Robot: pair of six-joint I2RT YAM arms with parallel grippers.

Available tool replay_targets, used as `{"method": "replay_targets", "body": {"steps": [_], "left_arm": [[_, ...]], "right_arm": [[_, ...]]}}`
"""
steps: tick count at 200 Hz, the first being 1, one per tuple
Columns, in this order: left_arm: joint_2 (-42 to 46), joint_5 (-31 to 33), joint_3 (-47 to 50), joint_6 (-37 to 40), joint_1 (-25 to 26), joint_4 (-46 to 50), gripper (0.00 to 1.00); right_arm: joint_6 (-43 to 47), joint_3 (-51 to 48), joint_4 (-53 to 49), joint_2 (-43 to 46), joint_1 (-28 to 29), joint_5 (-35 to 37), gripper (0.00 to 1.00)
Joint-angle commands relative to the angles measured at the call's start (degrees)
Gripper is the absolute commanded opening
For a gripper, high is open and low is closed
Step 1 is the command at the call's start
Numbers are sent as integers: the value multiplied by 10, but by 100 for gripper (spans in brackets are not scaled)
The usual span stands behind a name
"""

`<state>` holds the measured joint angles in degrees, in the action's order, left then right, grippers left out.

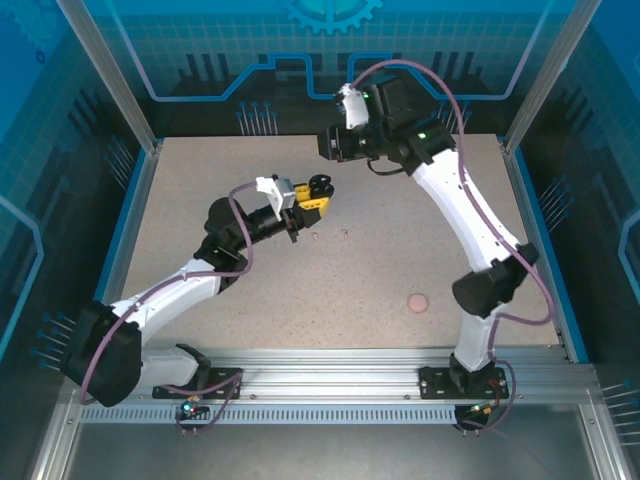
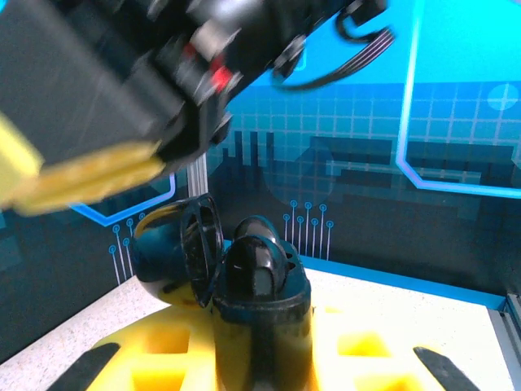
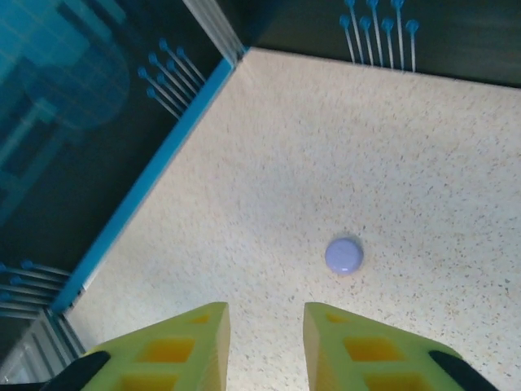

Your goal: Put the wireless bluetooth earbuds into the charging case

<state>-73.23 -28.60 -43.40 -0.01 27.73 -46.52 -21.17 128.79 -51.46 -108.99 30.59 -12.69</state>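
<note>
One pale pink case (image 1: 418, 301) lies nearest our bases. Beyond it, two tiny earbuds (image 1: 313, 238) sit loose on the table (image 1: 200, 200). Our left gripper (image 1: 306, 200) clamps the black charging case (image 2: 260, 293) off the table, lid hinged back, presenting its wells, we judge. Farther off, our right gripper (image 3: 264, 314) hangs close above it, fingers parted and empty; a lavender case (image 3: 343, 255) sits beyond.

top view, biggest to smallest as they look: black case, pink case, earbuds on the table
1. black case, pink case: look about alike; the black one is raised nearer the camera.
2. earbuds: mere specks.
</note>
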Motion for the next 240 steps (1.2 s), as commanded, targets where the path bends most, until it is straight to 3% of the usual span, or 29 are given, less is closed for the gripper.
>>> {"method": "replay_targets", "body": {"steps": [1, 117, 213, 240], "left_arm": [[-11, -21, -24, 4, 6, -4, 0], [-35, 0, -26, 9, 6, -13, 0], [-35, 24, -22, 11, 6, -24, 0], [-36, 23, -19, 6, 6, -24, 0]], "right_arm": [[20, 49, -81, -29, -1, -40, 23], [20, -113, -45, 115, 27, -23, 17], [-4, -209, -23, 169, 40, -33, 15], [-21, -231, -3, 191, 33, 3, 24]]}}
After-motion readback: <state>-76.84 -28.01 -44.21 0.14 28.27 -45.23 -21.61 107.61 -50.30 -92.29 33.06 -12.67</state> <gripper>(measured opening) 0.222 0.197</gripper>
